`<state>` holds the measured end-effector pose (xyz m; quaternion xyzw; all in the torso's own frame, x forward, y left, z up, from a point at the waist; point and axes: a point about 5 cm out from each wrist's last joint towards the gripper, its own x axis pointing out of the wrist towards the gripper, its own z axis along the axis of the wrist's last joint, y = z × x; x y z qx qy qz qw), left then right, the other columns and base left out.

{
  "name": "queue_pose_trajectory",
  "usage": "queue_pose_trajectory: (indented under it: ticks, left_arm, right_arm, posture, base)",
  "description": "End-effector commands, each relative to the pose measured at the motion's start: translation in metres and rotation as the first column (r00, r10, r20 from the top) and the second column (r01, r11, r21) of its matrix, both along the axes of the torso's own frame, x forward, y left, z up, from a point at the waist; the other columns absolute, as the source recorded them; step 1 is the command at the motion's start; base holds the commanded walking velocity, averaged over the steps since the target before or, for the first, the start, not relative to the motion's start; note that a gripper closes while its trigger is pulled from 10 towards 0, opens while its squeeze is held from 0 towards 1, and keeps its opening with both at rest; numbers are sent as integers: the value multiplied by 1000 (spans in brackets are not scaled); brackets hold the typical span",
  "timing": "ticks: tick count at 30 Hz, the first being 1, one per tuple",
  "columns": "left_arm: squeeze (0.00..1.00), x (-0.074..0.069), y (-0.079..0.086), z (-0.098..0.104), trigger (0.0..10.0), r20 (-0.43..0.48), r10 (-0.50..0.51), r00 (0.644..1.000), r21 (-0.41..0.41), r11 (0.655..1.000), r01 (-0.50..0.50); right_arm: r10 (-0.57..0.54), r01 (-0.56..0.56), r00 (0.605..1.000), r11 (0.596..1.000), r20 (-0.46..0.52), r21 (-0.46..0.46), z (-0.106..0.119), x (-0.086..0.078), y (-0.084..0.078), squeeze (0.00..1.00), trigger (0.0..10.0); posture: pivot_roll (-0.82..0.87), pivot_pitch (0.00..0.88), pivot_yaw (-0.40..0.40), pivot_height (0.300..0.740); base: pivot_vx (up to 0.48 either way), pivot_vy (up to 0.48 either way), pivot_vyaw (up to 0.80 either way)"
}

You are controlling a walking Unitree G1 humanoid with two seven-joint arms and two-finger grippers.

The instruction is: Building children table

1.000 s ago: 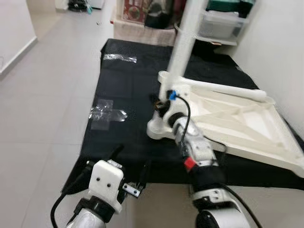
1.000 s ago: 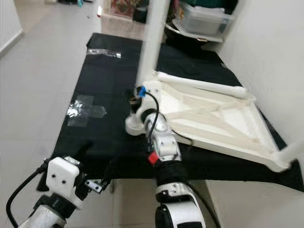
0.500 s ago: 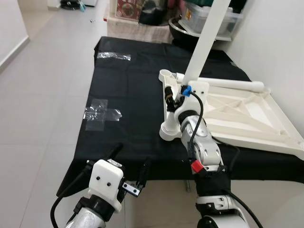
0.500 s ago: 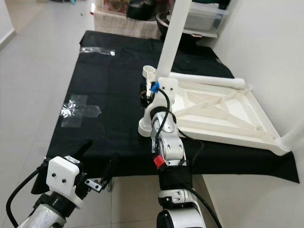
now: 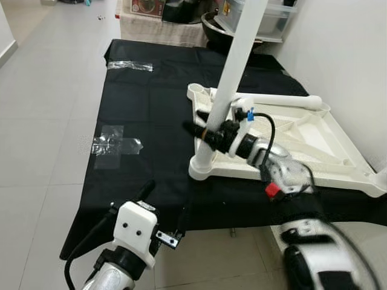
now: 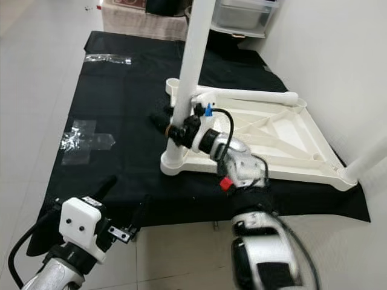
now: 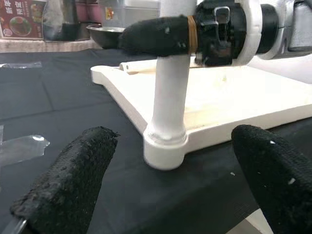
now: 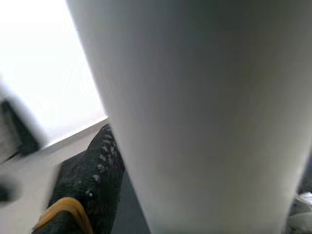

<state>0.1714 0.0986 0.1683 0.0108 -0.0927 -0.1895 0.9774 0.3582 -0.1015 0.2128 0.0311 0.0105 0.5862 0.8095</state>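
Observation:
A white children's table top [image 5: 302, 142] lies upside down on a black cloth [image 5: 151, 109]. One white leg [image 5: 227, 90] stands in its near left corner socket [image 5: 202, 168], leaning slightly right. My right gripper [image 5: 202, 128] is shut on this leg a little above the socket, and one black finger [image 8: 92, 185] shows beside the leg [image 8: 195, 122] in the right wrist view. My left gripper [image 5: 168, 198] hovers low over the cloth's near edge, open with nothing in it, fingers [image 7: 73, 180] facing the leg's base [image 7: 165, 146]. Another leg [image 5: 278, 99] lies along the top's far edge.
Clear tape pieces [image 5: 115, 145] stick to the cloth on the left. A wall [image 5: 351, 60] runs close along the right. A plastic storage box [image 5: 266, 18] and a dark bowl [image 5: 217, 24] stand behind the cloth. Open tiled floor [image 5: 42, 121] lies to the left.
The whole view has shifted and the scene sits differently. My right forearm now reaches the leg from the right rather than from below, still holding it. The left gripper stays open.

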Motion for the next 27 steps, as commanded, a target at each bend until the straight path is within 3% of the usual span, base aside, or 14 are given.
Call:
queue_pose_trajectory:
  ticks: [1,3,4,6,7,16,18,20,22,23,24,25,26,27]
  left_arm:
    - [0,-1,-2,-3,10000,-21,-2,1000,2,1000,2]
    - [0,-1,-2,-3,10000,-21,-2,1000,2,1000,2]
    - [0,-2,-2,-3,10000,-22,-2,1000,1,1000,2]
    - [0,-2,-3,-3,10000,-22,-3,1000,1,1000,3]
    - [0,-2,-3,-3,10000,-23,-2,1000,1,1000,2]
    - [0,-1,-2,-4,10000,-25,4,1000,3,1000,-4]
    - [0,-1,-2,-5,10000,-25,4,1000,3,1000,-3]
    - [0,-1,-2,-5,10000,-25,1,1000,5,1000,-1]
    - [0,-1,-2,-5,10000,-25,1,1000,5,1000,-1]
    - [0,0,-2,-6,10000,-26,0,1000,6,1000,0]
    - [0,0,-2,-6,10000,-26,0,1000,6,1000,0]
    - [0,0,-1,-6,10000,-26,0,1000,7,1000,0]
    - [0,0,-1,-6,10000,-25,1,1000,9,1000,-1]
    - [0,0,-1,-6,10000,-25,1,1000,9,1000,-1]
  right_arm:
    - [153,-156,987,985,-48,-69,-14,-7,18,0,10000]
    - [165,-169,985,982,-47,-86,-15,-4,22,0,10000]
    - [168,-171,985,981,-46,-93,-15,-2,26,0,7490]
    - [169,-172,985,980,-39,-97,-15,0,28,0,7490]
    - [128,-130,991,988,-30,-84,-15,3,31,0,0]
    - [-79,79,997,997,0,-2,-12,12,30,0,0]
    - [-271,271,963,962,0,15,-13,19,24,0,0]
    - [-604,604,797,797,16,11,-16,28,8,0,0]
    - [-604,604,797,797,16,11,-16,28,8,0,0]
    - [-756,757,654,654,21,-8,-19,29,-3,0,0]
    - [-756,757,654,654,21,-8,-19,29,-3,0,0]
    - [-864,864,504,503,6,-30,-24,26,-12,0,0]
    - [-966,964,256,258,-45,-60,-33,9,-16,0,0]
    - [-966,964,256,258,-45,-60,-33,9,-16,0,0]
  posture:
    - [151,110,-193,740]
    - [151,111,-194,740]
    - [154,112,-193,740]
    - [154,112,-193,740]
    - [154,110,-198,740]
    - [149,106,-198,740]
    - [143,100,-195,740]
    - [139,99,-192,740]
    - [139,99,-192,740]
    - [135,95,-192,740]
    - [135,95,-192,740]
    - [135,92,-195,740]
    - [140,85,-195,740]
    - [140,85,-195,740]
  base:
    - [0,0,0]
    - [0,0,0]
    - [0,0,0]
    - [0,0,0]
    - [0,0,0]
    - [0,0,0]
    - [0,0,0]
    - [0,0,0]
    - [0,0,0]
    - [0,0,0]
    - [0,0,0]
    - [0,0,0]
    - [0,0,0]
    - [0,0,0]
